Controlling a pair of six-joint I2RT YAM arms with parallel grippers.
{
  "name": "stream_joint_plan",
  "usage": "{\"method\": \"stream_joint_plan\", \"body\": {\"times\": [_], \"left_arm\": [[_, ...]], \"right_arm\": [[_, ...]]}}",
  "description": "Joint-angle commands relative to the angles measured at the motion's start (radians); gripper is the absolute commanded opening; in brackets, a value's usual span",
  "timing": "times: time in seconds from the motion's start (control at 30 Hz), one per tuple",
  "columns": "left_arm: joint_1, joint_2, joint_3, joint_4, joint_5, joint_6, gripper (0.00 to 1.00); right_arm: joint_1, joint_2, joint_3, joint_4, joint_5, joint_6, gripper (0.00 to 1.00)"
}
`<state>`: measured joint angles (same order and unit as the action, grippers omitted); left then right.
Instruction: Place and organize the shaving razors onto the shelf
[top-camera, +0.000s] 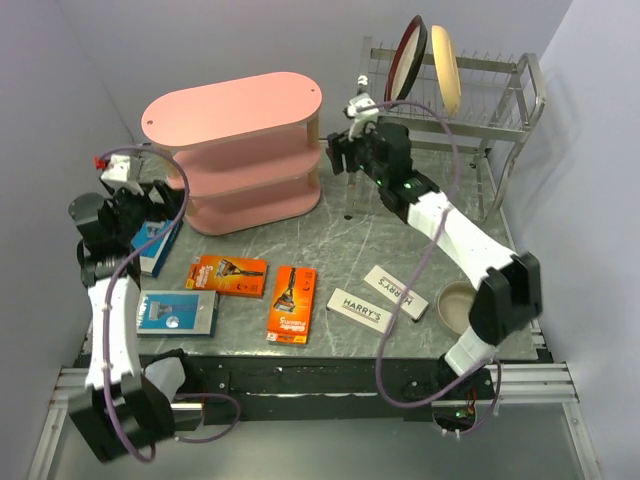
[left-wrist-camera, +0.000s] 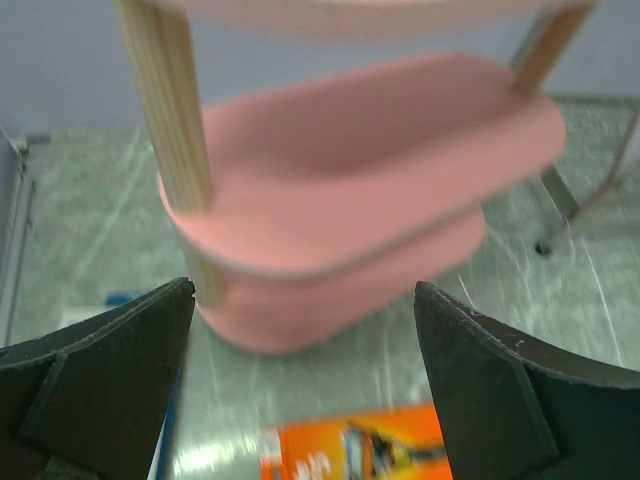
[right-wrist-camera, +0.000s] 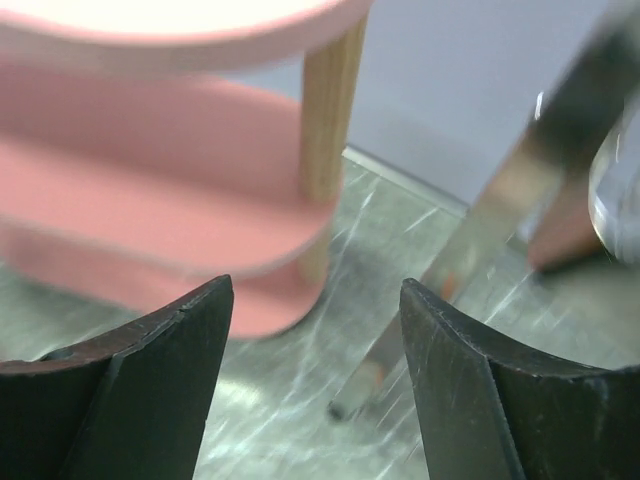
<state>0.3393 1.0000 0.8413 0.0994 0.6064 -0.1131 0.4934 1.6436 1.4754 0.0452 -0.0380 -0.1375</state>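
**Both grippers open at the ends of the shelf; six razor packs on the table.**
Top view: the pink shelf (top-camera: 235, 150) stands rear left on the table (top-camera: 350, 230). The left gripper (top-camera: 150, 195) is at its left end, above one blue-and-white card (top-camera: 152, 243). The right gripper (top-camera: 345, 160) is at its right end, near the wire dish rack (top-camera: 500, 110). In front lie a second blue-and-white card (top-camera: 178, 312), two orange cards (top-camera: 231, 275) and two HARRY'S boxes (top-camera: 360, 310), all flat. Left wrist view: fingers (left-wrist-camera: 110, 350) are spread wide with nothing between them, facing the shelf's tiers; an orange card shows below. Right wrist view: fingers (right-wrist-camera: 160, 360) are likewise parted and empty, with a shelf post ahead and a rack leg to the right.
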Motion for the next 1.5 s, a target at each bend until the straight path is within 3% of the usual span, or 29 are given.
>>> {"method": "stream_joint_plan", "body": {"times": [0.0,0.23,0.43,0.47,0.6,0.73,0.8,0.87,0.9,0.97,1.23,1.37,1.47], "left_arm": [[0.007,-0.147,-0.045,-0.321,0.041,0.093,0.97],[-0.003,-0.225,-0.071,-0.521,0.173,0.047,0.97],[-0.072,-0.166,0.02,-0.714,0.389,0.307,0.97],[-0.1,-0.147,0.03,-0.778,0.395,0.384,0.97],[-0.334,-0.064,0.018,-0.791,0.366,0.434,0.99],[-0.503,0.003,-0.077,-0.527,0.277,0.174,0.99],[-0.555,0.041,-0.102,-0.445,0.178,-0.037,0.93],[-0.56,0.087,-0.162,-0.359,0.141,-0.205,0.88],[-0.566,0.095,-0.185,-0.345,0.069,-0.253,0.88],[-0.572,0.123,-0.252,-0.304,0.056,-0.345,0.86],[-0.661,0.192,-0.404,-0.106,-0.051,-0.551,0.88],[-0.681,0.207,-0.43,-0.061,-0.169,-0.573,0.9],[-0.683,0.223,-0.449,-0.044,-0.165,-0.574,0.89]], "right_arm": [[0.033,-0.16,-0.229,-0.008,-0.031,0.116,0.75],[0.076,-0.309,-0.429,-0.034,-0.12,0.165,0.76],[0.088,-0.395,-0.523,-0.12,-0.238,0.173,0.78],[0.086,-0.407,-0.535,-0.128,-0.275,0.188,0.79],[0.091,-0.446,-0.633,-0.102,-0.422,0.318,0.8],[0.125,-0.452,-0.704,-0.015,-0.468,0.406,0.8],[0.134,-0.446,-0.731,0.007,-0.467,0.468,0.82],[0.134,-0.43,-0.747,0.033,-0.458,0.528,0.82],[0.132,-0.421,-0.762,0.042,-0.459,0.588,0.82],[0.137,-0.398,-0.779,0.051,-0.456,0.65,0.82],[0.161,-0.306,-0.845,0.151,-0.43,0.811,0.82],[0.185,-0.297,-0.865,0.173,-0.375,0.84,0.83],[0.188,-0.266,-0.853,0.159,-0.382,0.845,0.84]]}}
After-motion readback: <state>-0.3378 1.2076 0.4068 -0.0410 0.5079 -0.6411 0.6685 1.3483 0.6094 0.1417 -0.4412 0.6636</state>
